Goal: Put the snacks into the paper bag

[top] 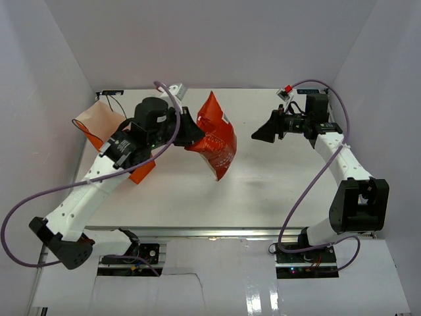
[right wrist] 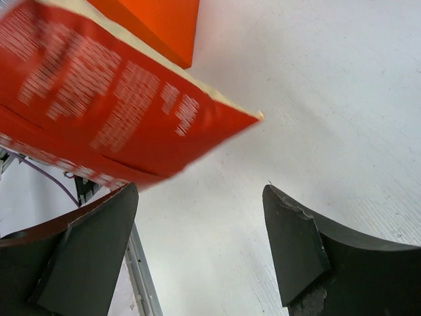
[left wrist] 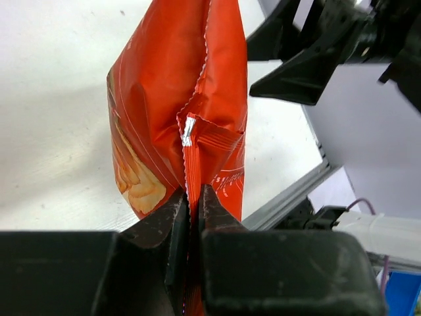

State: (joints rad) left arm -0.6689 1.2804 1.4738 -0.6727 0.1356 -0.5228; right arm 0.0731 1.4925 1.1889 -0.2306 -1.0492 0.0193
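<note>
Top external: shows left claw (top: 191, 131) clamped on crisp bag (top: 216, 139), bag hanging tilted off its tips. The bag's lowest corner doesn't touch table (top: 263, 191). Puts paper bag (top: 99, 122) behind that claw, beside the wrist and forearm, standing upright, peach inside facing up, orange part poking out under the arm. Puts right claw (top: 260, 135) opposite the left one, tips aimed at the crisp bag, near but not touching.

Left wrist: confirms both fingers (left wrist: 168, 230) pressed together on the back seam fin of crisp bag (left wrist: 171, 99), right at the tips. Has the bag running straight ahead of the claw, silver lining showing at a fold in the seam. Shows right claw (left wrist: 253, 66) ahead, upper right, past the bag, jaws apart.

Right wrist: shows right claw (right wrist: 200, 191) spread wide, nothing between the jaws. Places crisp bag (right wrist: 99, 112) ahead of the tips toward the left finger, corner over the gap, print blurred. Places paper bag (right wrist: 158, 26) beyond it.
</note>
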